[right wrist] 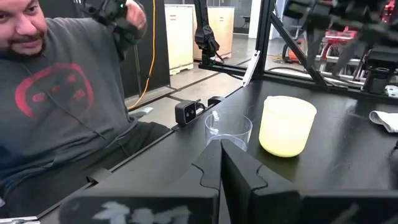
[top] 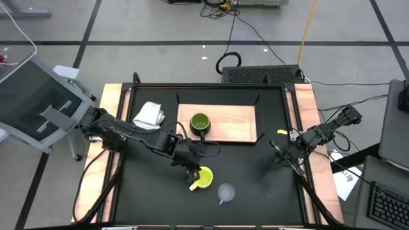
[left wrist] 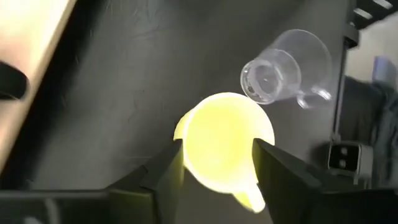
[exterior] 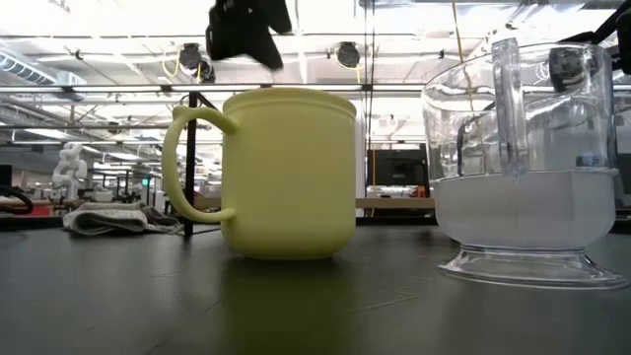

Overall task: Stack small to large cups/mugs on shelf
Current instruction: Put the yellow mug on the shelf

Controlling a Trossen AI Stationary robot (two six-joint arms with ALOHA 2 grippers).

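Observation:
The yellow mug (top: pixel 203 178) stands upright on its base on the black table, near the front middle; it also shows in the low view (exterior: pixel 289 173). The clear glass cup (top: pixel 226 191) stands just to its right, as the low view (exterior: pixel 523 168) also shows. The dark green mug (top: pixel 200 123) stands on the light-wood shelf (top: pixel 233 121) at the far middle. My left gripper (left wrist: pixel 221 168) hovers open above the yellow mug, one finger on either side of it and apart from it. My right gripper (right wrist: pixel 221 168) is shut and empty near the table's right edge (top: pixel 279 156).
A white cloth (top: pixel 148 115) lies at the far left, beside the shelf. A person (right wrist: pixel 56 106) sits beyond the table's edge, in the right wrist view. A small camera (right wrist: pixel 187 112) sits at that edge, close to the glass cup.

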